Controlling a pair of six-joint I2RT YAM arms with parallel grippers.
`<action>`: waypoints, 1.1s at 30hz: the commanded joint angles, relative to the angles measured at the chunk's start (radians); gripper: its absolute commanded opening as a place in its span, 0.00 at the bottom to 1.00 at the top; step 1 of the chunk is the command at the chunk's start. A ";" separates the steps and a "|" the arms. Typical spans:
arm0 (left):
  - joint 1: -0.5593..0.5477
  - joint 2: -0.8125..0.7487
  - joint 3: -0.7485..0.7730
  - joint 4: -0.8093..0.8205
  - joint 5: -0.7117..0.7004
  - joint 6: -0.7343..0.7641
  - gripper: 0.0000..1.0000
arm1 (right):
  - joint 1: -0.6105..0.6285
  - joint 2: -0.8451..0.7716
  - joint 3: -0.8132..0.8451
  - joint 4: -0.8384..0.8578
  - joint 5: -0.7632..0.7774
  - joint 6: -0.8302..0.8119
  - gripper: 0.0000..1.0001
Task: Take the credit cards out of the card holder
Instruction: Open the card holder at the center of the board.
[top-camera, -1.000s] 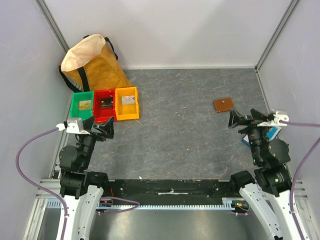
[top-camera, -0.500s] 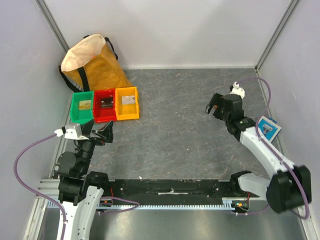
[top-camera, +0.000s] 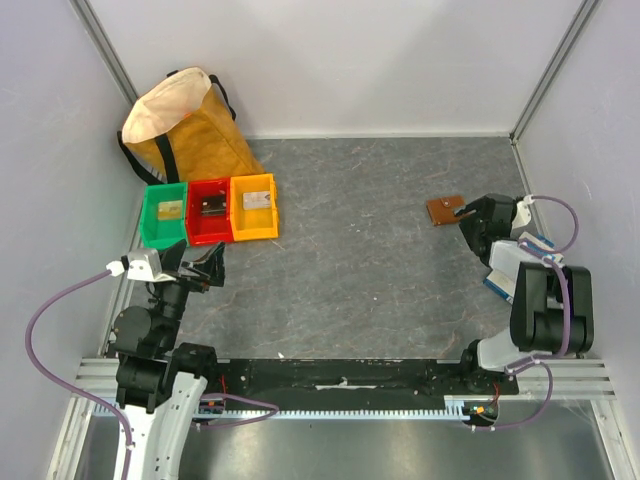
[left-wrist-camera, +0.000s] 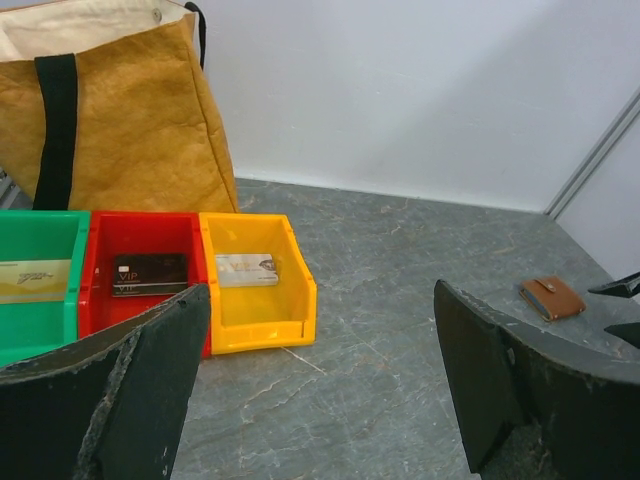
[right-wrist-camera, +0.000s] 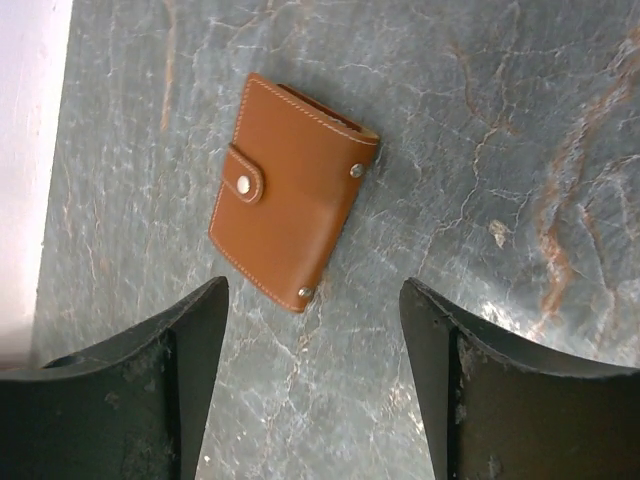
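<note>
The card holder (right-wrist-camera: 292, 190) is a closed brown leather wallet with a snap tab, lying flat on the grey table at the right (top-camera: 447, 209). It also shows far off in the left wrist view (left-wrist-camera: 552, 297). My right gripper (right-wrist-camera: 315, 385) is open and empty, hovering just on the near side of the wallet without touching it (top-camera: 466, 217). My left gripper (left-wrist-camera: 320, 390) is open and empty at the near left (top-camera: 205, 268). Cards lie in the bins: a pale one (left-wrist-camera: 28, 278), a dark one (left-wrist-camera: 150, 272) and a whitish one (left-wrist-camera: 246, 268).
Green (top-camera: 164, 214), red (top-camera: 210, 210) and yellow (top-camera: 253, 207) bins stand in a row at the left. A tan bag (top-camera: 185, 125) stands behind them in the corner. A blue-and-white packet (top-camera: 502, 282) lies by the right wall, partly under my right arm.
My right arm swung out over the wallet, then folded back; its gripper now sits just to the wallet's near right. My left gripper stayed almost in place.
</note>
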 joint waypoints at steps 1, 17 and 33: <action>0.000 -0.007 0.030 0.004 -0.002 0.012 0.98 | -0.023 0.097 -0.006 0.168 -0.045 0.142 0.74; 0.000 0.010 0.030 0.004 -0.025 0.016 0.97 | -0.026 0.394 0.098 0.110 -0.045 0.146 0.43; 0.005 0.108 0.045 -0.013 0.030 0.009 0.96 | 0.106 0.280 0.022 0.070 -0.221 -0.053 0.00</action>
